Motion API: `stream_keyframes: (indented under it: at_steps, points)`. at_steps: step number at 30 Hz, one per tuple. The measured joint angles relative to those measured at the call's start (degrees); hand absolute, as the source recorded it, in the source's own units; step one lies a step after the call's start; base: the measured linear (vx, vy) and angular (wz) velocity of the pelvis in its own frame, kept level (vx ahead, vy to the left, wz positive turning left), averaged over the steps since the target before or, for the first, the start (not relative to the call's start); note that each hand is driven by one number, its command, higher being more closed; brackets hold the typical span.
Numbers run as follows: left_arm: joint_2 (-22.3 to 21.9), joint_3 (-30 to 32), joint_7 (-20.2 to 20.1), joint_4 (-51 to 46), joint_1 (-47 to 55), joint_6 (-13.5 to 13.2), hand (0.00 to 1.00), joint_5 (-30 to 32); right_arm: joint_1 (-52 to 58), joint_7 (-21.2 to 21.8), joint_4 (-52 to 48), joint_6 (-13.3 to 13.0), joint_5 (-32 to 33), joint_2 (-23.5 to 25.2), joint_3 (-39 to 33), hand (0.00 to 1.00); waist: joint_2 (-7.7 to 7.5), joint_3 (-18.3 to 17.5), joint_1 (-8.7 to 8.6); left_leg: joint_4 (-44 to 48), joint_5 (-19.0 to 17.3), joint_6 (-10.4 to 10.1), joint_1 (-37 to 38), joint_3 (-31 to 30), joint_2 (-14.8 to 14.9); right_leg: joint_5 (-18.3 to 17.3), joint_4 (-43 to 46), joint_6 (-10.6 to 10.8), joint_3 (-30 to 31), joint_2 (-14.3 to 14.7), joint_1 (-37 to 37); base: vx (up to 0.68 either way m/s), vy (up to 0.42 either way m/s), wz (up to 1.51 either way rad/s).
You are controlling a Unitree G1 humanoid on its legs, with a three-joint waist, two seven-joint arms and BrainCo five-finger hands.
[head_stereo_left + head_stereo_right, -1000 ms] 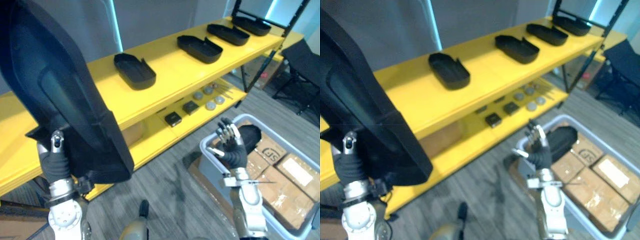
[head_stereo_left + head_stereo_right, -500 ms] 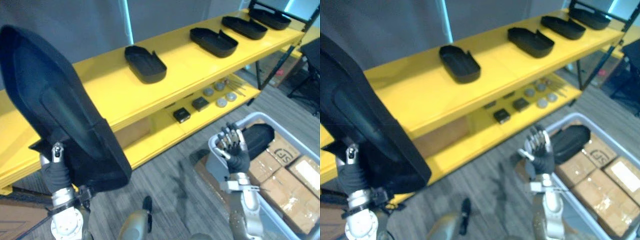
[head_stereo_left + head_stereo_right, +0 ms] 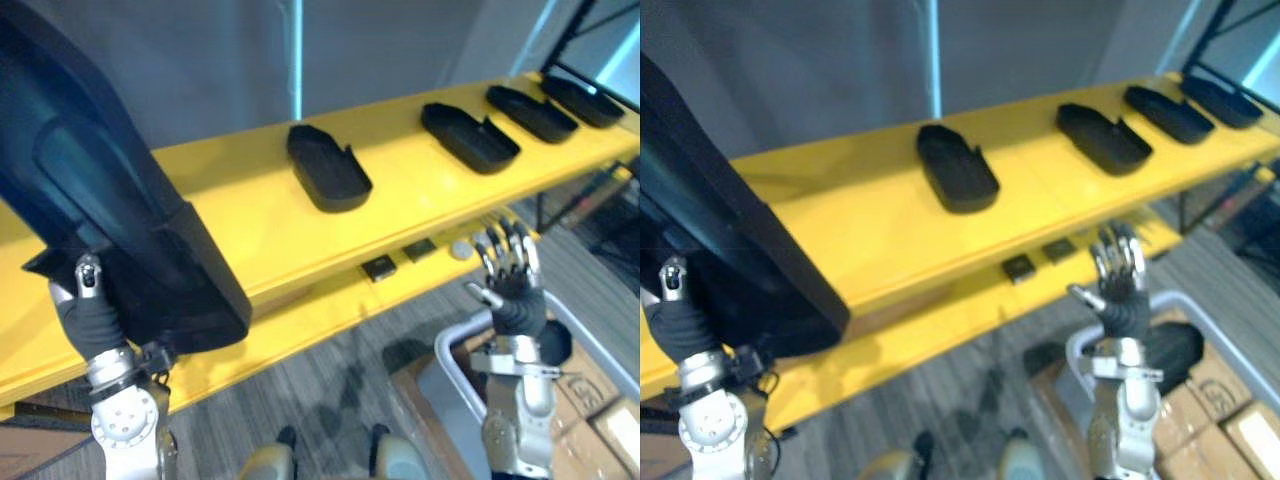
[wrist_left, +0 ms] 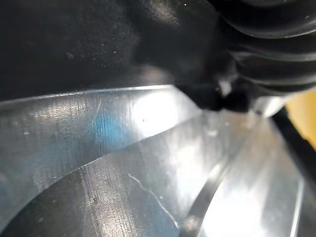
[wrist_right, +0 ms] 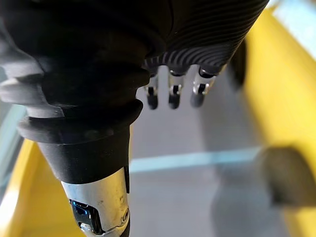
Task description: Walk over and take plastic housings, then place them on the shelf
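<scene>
A large black plastic housing (image 3: 95, 210) stands upright in the air at the left. My left hand (image 3: 90, 318) is under it, its thumb over the lower edge, shut on it. In the left wrist view the housing's glossy inner face (image 4: 123, 163) lies close against the hand's cover. Several more black housings (image 3: 328, 168) (image 3: 470, 137) lie in a row on the yellow shelf top (image 3: 230, 215). My right hand (image 3: 507, 278) is raised at the right in front of the lower shelf, fingers straight up, open and holding nothing.
The lower yellow shelf carries small black blocks (image 3: 378, 267) and a round grey part (image 3: 460, 250). A grey bin (image 3: 452, 362) stands on the floor at the lower right with cardboard boxes (image 3: 1252, 428) and a dark housing (image 3: 1170, 350) inside.
The whole view has shifted, so the camera moved and the shelf sits closer. My right hand stands higher, now before the lower shelf instead of over the bin. The left hand's hold is unchanged.
</scene>
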Motion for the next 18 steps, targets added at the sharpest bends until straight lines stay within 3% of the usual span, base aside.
stream_keyframes:
  at_steps: [1,2,5,9,13,18]
  points:
    - [-2.46,-0.92,-0.34,-0.08,1.17,1.18,1.00,0.17,-2.04,-0.13,0.12,1.16,1.64,-2.98,-0.32,0.00,2.39,-0.72,-0.37,0.73,-0.08,-0.25,-1.47,4.19,2.93,0.03,-1.95,-0.62,-3.61,1.77,2.20,0.22,-0.352,0.98]
    - [-3.53,-0.95,-0.52,-0.05,2.01,1.44,1.00,0.15,-3.04,-0.47,0.20,1.56,1.80,-4.51,-1.28,0.00,3.69,-1.05,0.05,0.51,0.24,-0.66,-1.94,7.44,5.22,0.04,-3.23,-0.65,-5.76,2.74,3.54,0.14,-0.217,1.07]
    - [-3.98,-1.32,-2.48,-0.23,1.96,1.79,1.00,0.09,-3.14,-3.39,0.23,1.59,2.12,-5.03,-3.64,0.00,6.42,-1.61,-0.49,-3.71,4.46,-1.87,-0.42,15.69,8.22,0.01,-3.85,-0.69,-11.99,2.87,7.50,0.12,-0.125,1.06]
    - [-3.62,-1.58,-5.65,-0.31,1.19,2.12,1.00,0.62,-3.20,-7.15,0.18,1.40,1.56,-2.18,-3.96,0.00,5.26,-1.44,0.22,-8.94,7.57,-0.92,2.16,15.40,6.30,-0.42,-3.81,-1.14,-13.21,1.40,8.76,0.09,0.015,0.41]
    - [-1.17,-1.65,-9.11,-0.24,0.41,4.87,1.00,3.13,-2.83,-12.31,0.05,1.40,-0.72,2.42,-4.45,0.00,2.29,-0.08,0.03,-13.31,9.56,-0.41,4.31,16.68,4.80,-1.04,-3.70,-1.26,-12.35,-0.22,8.49,0.00,0.036,-0.05]
    - [3.29,-0.45,-12.13,0.50,-3.49,7.92,1.00,7.10,1.03,-14.23,-0.22,2.18,-2.57,4.36,-5.72,0.00,2.57,-0.12,-1.95,-16.73,9.72,0.31,7.03,22.70,3.74,-1.26,-3.74,-0.69,-7.97,-1.50,7.29,-0.04,0.049,-0.42]
